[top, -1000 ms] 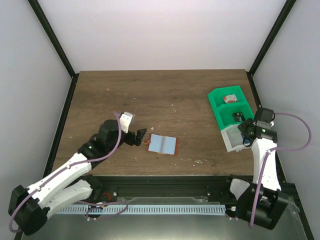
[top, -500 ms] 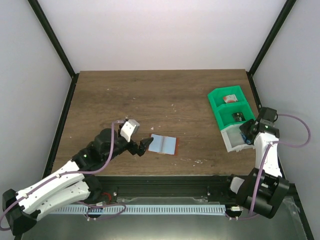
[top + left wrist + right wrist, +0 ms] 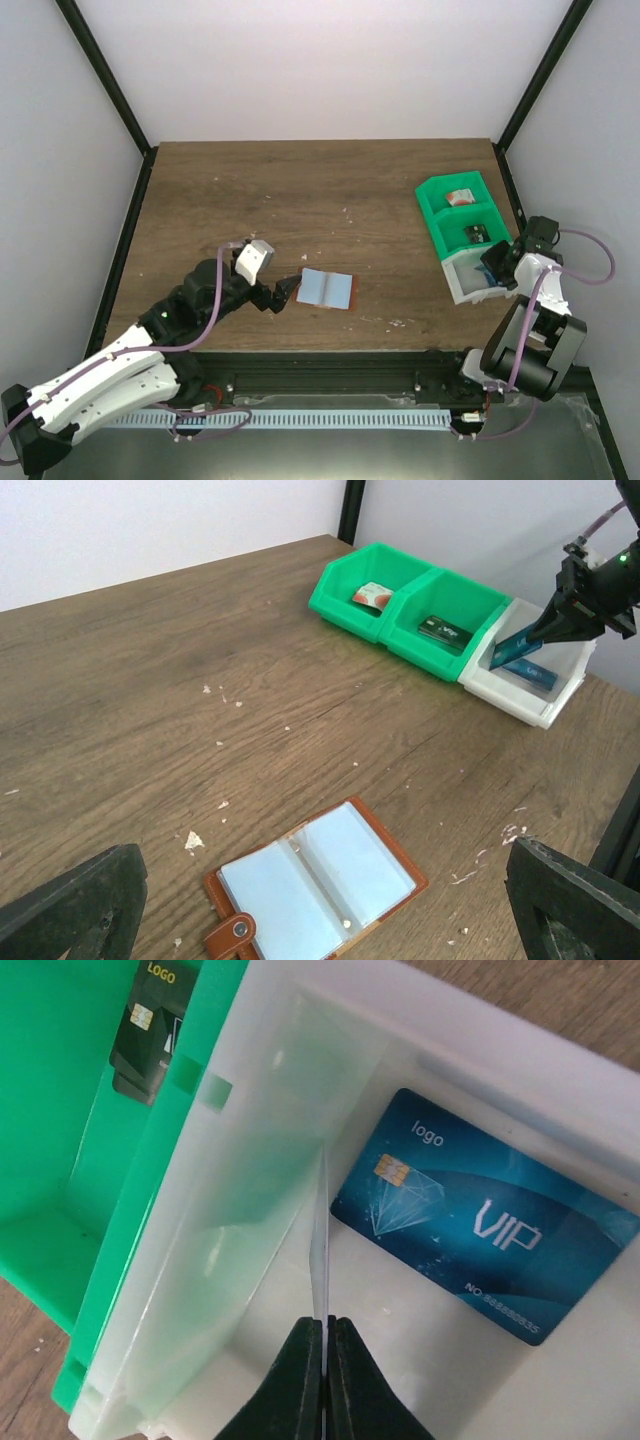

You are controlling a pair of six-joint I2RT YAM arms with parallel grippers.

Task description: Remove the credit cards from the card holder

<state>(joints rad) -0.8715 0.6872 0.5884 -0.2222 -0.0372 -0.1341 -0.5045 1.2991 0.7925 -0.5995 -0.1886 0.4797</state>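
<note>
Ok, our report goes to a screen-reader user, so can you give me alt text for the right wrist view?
The right end effector pinches a thin plastic card edge-on over a white plastic bin, where a blue VIP card lies flat. A dark card sits in the adjoining green plastic bin.

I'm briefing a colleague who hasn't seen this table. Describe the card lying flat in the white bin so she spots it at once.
Along the table's right edge sit two green bins and, nearest the arms, a white bin. On its floor lies a blue card showing a diamond and VIP, unlike the second card, which the right gripper holds on edge beside it.
</note>
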